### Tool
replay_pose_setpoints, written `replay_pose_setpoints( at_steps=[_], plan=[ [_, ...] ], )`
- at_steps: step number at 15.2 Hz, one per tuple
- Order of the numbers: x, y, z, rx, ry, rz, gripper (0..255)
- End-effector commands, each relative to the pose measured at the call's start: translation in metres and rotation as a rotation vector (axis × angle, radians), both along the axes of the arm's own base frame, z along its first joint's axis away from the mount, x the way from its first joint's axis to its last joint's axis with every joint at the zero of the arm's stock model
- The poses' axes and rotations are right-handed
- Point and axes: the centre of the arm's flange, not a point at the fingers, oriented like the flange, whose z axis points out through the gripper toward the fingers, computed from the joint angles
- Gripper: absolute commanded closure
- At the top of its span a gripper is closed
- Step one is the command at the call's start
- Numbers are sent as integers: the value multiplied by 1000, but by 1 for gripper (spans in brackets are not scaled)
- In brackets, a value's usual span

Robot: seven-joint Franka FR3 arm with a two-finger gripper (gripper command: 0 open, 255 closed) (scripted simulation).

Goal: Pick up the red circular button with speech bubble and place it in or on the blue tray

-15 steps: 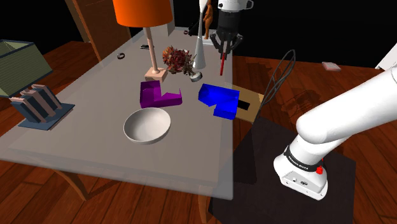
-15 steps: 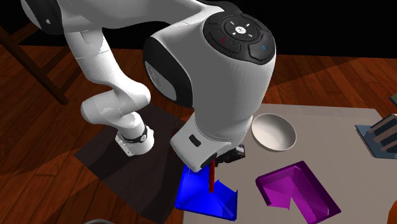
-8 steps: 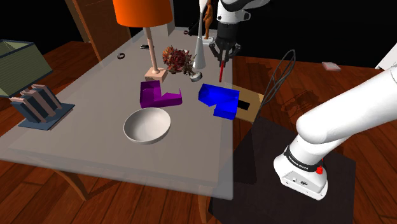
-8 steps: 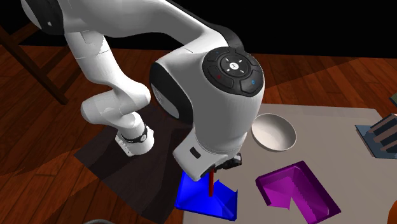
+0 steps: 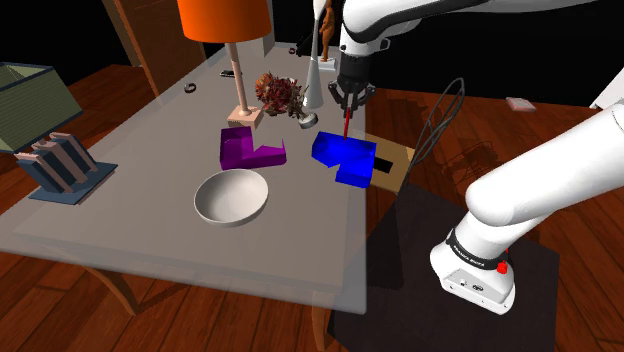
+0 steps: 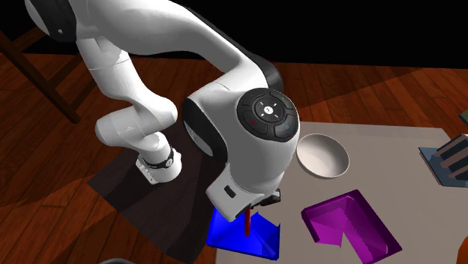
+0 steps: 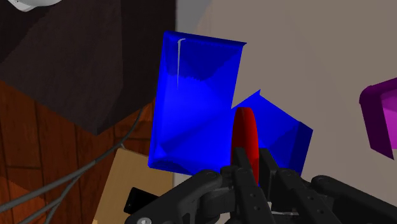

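Red button (image 7: 243, 135) clamped edge-on in gripper (image 7: 253, 164), above blue tray (image 7: 191, 108)

The blue tray (image 5: 345, 155) sits at the table (image 5: 180, 240) edge nearest the stand, open from above. The gripper (image 5: 347, 104), clasping a red button (image 5: 347, 122) edge-on, hangs over it. A bare strip of table separates it from a purple tray (image 5: 250, 150) on the shoulder view's left. Behind them crowd a white cone-shaped vase (image 5: 314, 85), dried flowers (image 5: 278, 92) and a lamp (image 5: 225, 18). A white bowl (image 5: 232, 195) stands just before the purple tray, with bare table on its other sides.
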Motion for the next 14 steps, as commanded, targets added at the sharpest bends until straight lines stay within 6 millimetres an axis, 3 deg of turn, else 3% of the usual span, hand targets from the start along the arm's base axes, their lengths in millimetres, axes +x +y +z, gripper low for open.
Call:
replay_pose_setpoints(
  at_steps=[1,7,14],
  plan=[
    [0,1,-11,0,-1,0,255],
    [0,1,-42,0,-1,0,255],
    [0,1,-42,0,-1,0,255]
  ],
)
